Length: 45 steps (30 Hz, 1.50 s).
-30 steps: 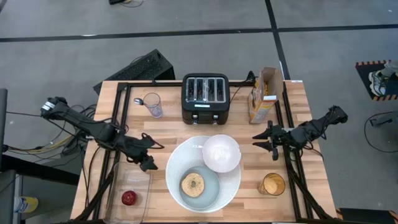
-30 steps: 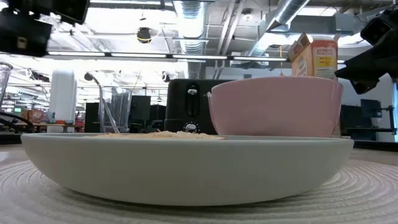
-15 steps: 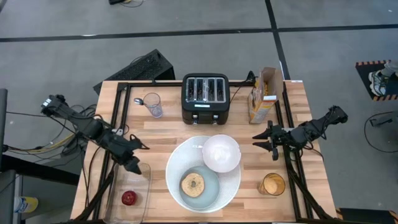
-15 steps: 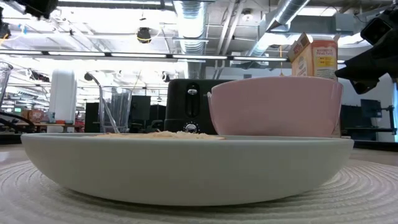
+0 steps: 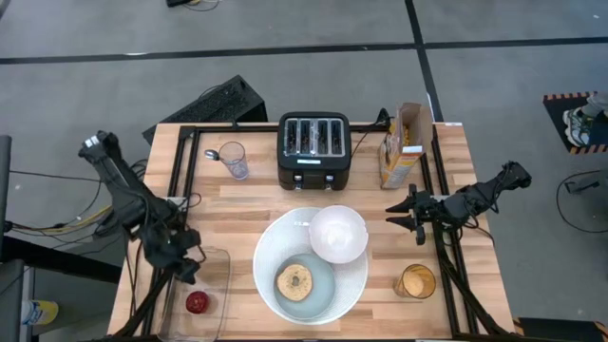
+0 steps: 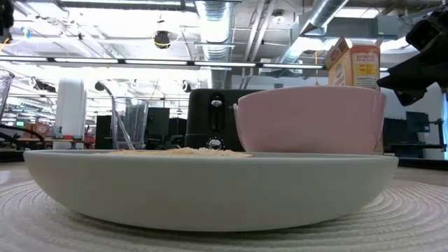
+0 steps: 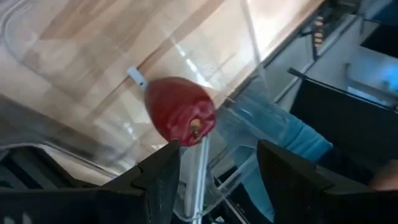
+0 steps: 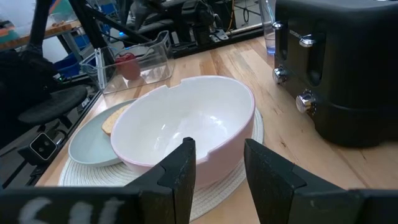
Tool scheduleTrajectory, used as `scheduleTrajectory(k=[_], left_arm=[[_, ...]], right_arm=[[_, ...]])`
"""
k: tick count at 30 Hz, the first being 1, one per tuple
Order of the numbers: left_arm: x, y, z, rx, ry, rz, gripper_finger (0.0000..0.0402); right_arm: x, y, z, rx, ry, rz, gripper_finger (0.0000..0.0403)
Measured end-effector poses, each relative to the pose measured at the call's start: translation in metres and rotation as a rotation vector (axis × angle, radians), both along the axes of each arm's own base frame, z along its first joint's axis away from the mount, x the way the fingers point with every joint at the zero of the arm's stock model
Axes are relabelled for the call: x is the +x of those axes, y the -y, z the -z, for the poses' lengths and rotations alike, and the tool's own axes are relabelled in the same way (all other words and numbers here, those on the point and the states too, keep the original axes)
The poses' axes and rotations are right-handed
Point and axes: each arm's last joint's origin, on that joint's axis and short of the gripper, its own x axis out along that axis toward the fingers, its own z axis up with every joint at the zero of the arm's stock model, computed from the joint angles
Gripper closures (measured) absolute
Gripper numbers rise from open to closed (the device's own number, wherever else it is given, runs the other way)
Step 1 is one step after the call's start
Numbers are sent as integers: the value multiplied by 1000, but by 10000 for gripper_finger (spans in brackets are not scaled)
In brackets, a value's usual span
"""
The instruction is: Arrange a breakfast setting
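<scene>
Apple [image 7: 180, 111]: left fingers [image 7: 161, 180] now apparently overhead.

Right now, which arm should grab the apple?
Left. The left gripper hovers just above the clear container holding the small red apple, fingers open. The right gripper waits across the table beyond the plate.

plate [image 5: 271, 285]: front-centre of table [image 5: 247, 195], holding bagel [image 5: 294, 282] and bowl [image 5: 338, 233]
apple [image 5: 197, 302]: in clear bin [image 5: 220, 261], front-left corner
toaster [image 5: 313, 149]: back-centre
cereal box [image 5: 403, 144]: right of toaster
</scene>
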Motion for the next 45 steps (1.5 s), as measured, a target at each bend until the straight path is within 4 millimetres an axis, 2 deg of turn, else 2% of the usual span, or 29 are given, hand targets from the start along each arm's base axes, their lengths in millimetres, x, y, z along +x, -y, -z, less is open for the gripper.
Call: scheduleTrajectory(k=[8,15,23,27,38,41,45], left_arm=[[-1,26,9,-1,-45,-25,203],[5,38,17,32,-30,-95,203],[9,48,31,77,-111,-154,200],[9,53,34,70,-122,-166,171],[3,58,35,63,-151,-164,34],[1,60,37,71,-151,-150,17],[2,69,46,103,-162,-134,13]], right_arm=[[0,0,0,0,0,0,243],[0,0,0,0,0,0,243],[0,0,0,0,0,0,243],[0,0,0,0,1,0,243],[0,0,0,0,0,0,243],[0,0,0,0,0,0,243],[0,0,0,0,0,0,243]])
